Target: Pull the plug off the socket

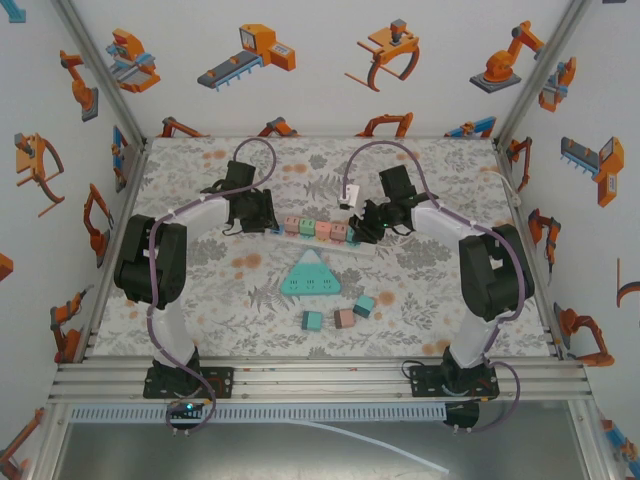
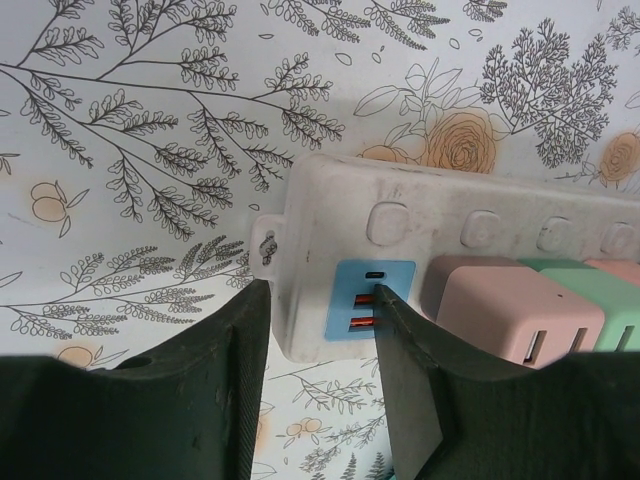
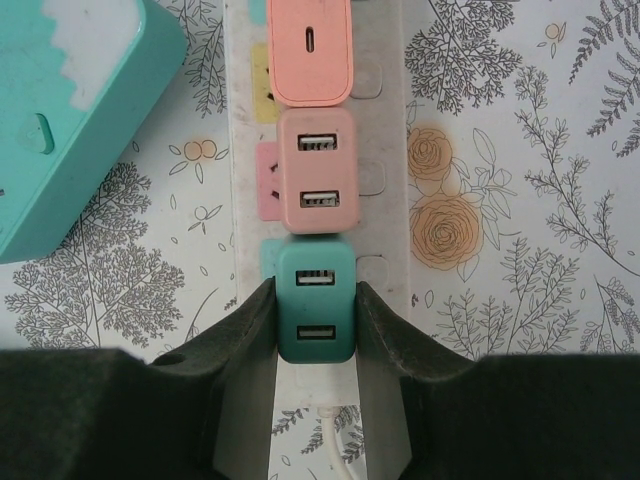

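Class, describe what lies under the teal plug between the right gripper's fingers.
The white strip lies under the teal plug, with a teal tab showing at its left edge. The socket and prongs are covered.

High rear overview, two wrist views close over shared power strip (image 2: 330, 210)

1. The power strip (image 2: 480, 215) and mint plug (image 2: 590, 300) run off the left wrist view's right edge.
2. A dark finger (image 2: 420, 400) covers part of the blue USB panel (image 2: 365, 285) and the pink plug (image 2: 510, 305).
3. Frame edges cut the salmon plug (image 3: 310, 50) and teal socket block (image 3: 70, 130).
4. The right gripper (image 3: 315, 290), clamped on the teal plug (image 3: 315, 330), hides the strip's near end.
5. From above, the left gripper (image 1: 265, 222) is too small to judge its grip.
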